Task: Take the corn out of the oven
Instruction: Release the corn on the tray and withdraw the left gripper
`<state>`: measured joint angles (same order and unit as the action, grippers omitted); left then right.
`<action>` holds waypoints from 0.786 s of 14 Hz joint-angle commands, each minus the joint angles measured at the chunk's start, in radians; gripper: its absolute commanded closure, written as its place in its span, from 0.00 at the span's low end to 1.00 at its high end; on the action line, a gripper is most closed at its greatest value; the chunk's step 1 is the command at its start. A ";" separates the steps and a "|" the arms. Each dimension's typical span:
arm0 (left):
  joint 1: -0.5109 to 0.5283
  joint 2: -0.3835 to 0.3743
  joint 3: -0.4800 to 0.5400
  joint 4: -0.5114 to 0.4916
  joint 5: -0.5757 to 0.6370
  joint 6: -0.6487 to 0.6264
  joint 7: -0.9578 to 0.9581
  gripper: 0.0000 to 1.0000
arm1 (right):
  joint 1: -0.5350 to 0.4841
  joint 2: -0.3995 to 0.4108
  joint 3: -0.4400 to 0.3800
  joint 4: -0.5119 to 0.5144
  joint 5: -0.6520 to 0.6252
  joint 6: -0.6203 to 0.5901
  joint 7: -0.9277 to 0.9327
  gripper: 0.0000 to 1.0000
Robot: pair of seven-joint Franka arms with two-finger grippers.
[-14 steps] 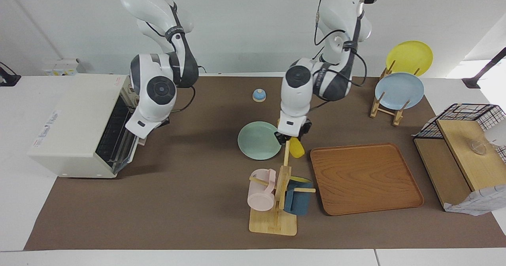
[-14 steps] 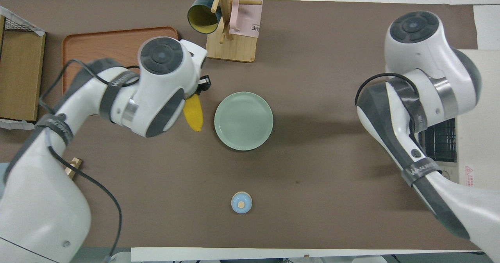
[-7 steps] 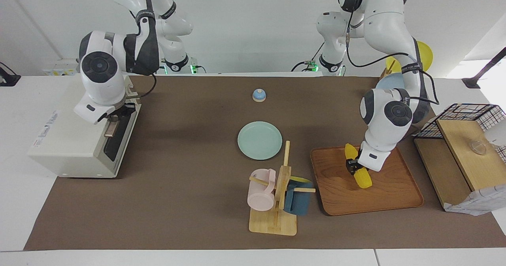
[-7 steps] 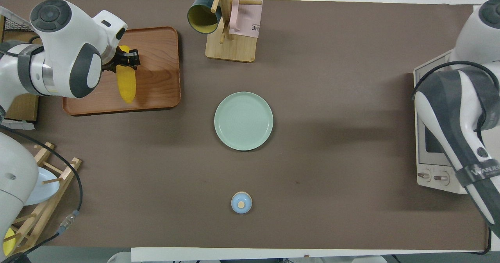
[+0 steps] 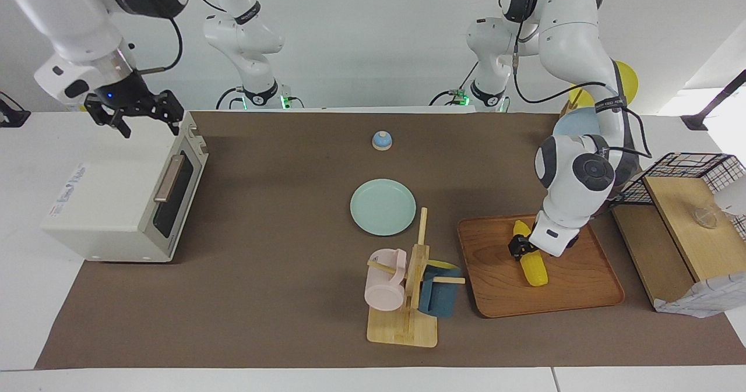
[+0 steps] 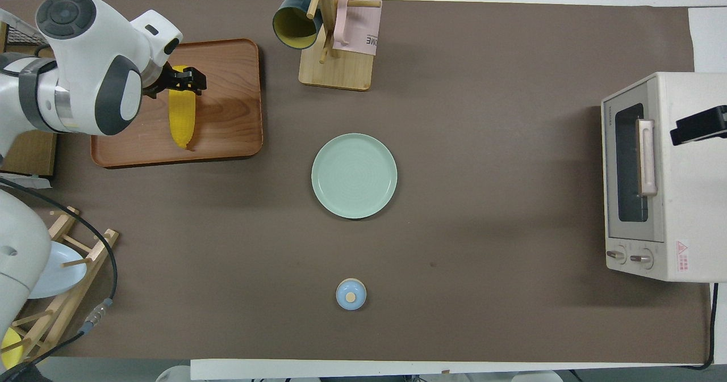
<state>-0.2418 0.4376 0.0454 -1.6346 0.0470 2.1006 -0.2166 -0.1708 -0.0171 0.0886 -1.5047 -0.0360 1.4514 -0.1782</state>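
Note:
The yellow corn (image 5: 534, 265) lies on the wooden tray (image 5: 501, 287) at the left arm's end of the table; it also shows in the overhead view (image 6: 182, 118). My left gripper (image 5: 520, 245) is low over the tray, open over the corn at its end nearer the robots. The cream oven (image 5: 111, 188) stands at the right arm's end, its dark glass door shut; it also shows in the overhead view (image 6: 687, 200). My right gripper (image 5: 140, 118) is open and empty, raised over the oven's top.
A green plate (image 5: 383, 207) lies mid-table. A wooden mug rack (image 5: 408, 299) with two mugs stands beside the tray. A small blue bell (image 5: 382, 140) sits nearer the robots. A plate rack (image 5: 586, 136) and a wire basket (image 5: 688, 168) stand at the left arm's end.
The left arm carried the corn from beside the green plate to the tray and lowered it flat. The right arm shut the oven door, then rose above the oven with fingers open.

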 commanded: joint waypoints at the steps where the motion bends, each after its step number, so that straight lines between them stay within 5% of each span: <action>1: 0.012 -0.156 -0.002 -0.039 -0.015 -0.135 0.028 0.00 | -0.007 0.045 0.007 0.098 0.047 -0.062 0.017 0.00; 8: 0.130 -0.453 0.007 0.015 -0.016 -0.577 0.185 0.00 | -0.002 0.031 0.011 0.077 0.027 -0.091 0.028 0.00; 11: 0.171 -0.510 0.008 0.062 -0.041 -0.663 0.239 0.00 | 0.007 0.026 0.010 0.064 0.024 -0.089 0.029 0.00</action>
<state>-0.0852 -0.0519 0.0565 -1.5946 0.0309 1.4806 -0.0110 -0.1641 0.0100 0.0936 -1.4383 -0.0111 1.3705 -0.1659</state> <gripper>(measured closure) 0.000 0.000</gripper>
